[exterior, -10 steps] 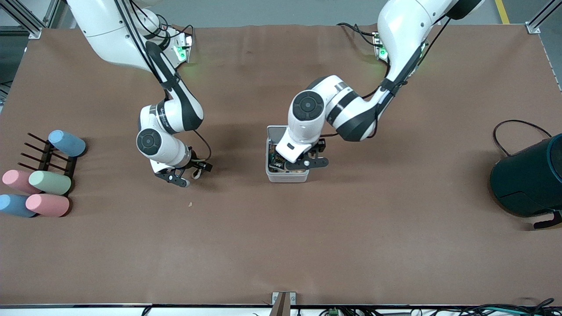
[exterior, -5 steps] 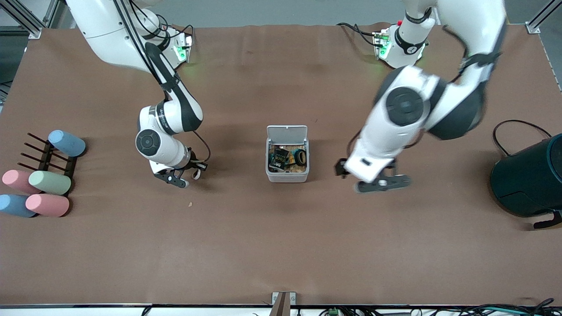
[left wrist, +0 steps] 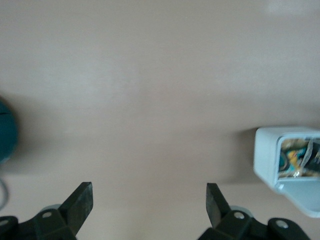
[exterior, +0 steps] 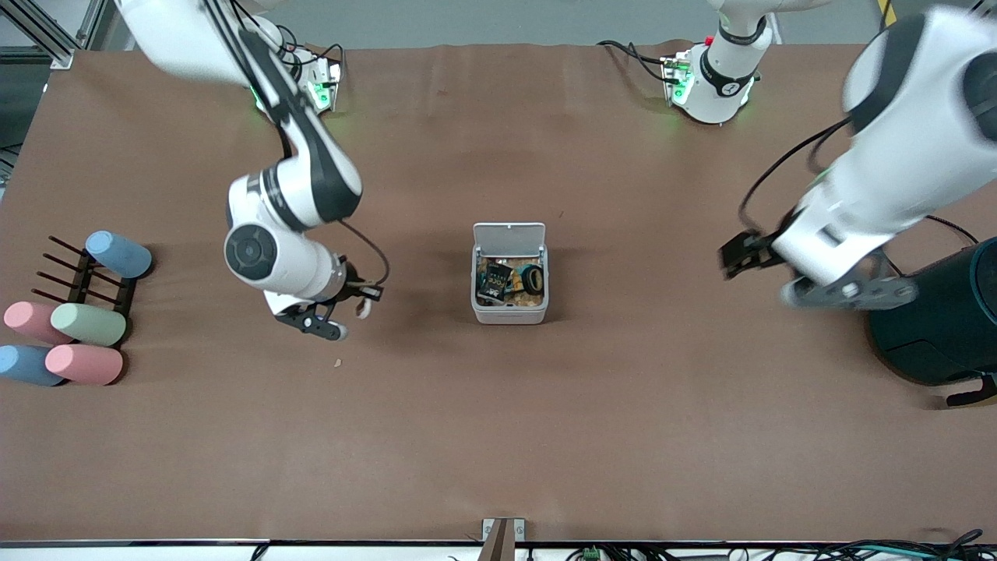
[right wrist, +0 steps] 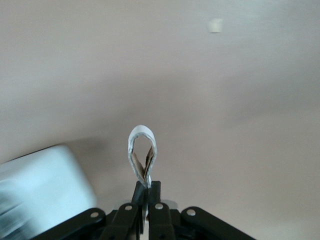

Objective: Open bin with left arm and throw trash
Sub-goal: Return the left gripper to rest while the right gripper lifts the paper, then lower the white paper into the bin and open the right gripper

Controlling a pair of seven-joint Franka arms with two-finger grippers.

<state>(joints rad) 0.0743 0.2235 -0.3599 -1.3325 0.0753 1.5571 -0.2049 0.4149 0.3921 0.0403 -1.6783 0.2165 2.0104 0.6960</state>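
Two arms up. Left claw (exterior: 845,292) has swung from beside the bin (exterior: 509,312) toward the teal barrel (exterior: 938,327), fingers spread, empty. Right claw (exterior: 331,323) has risen slightly, clenched on a pale looped strip (right wrist: 142,152). Bin mid-counter (exterior: 498,436), lid up, holding black packet (exterior: 494,279) and tape roll (exterior: 533,278).

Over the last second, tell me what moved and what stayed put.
The left claw pulled off the bin and swung toward the left arm's end of the table, now open beside the dark teal container. The right claw shifted slightly, shut on a bent pale strip. The bin stayed put, lid up, with the black packet and tape roll inside. The pastel cylinders are unmoved.
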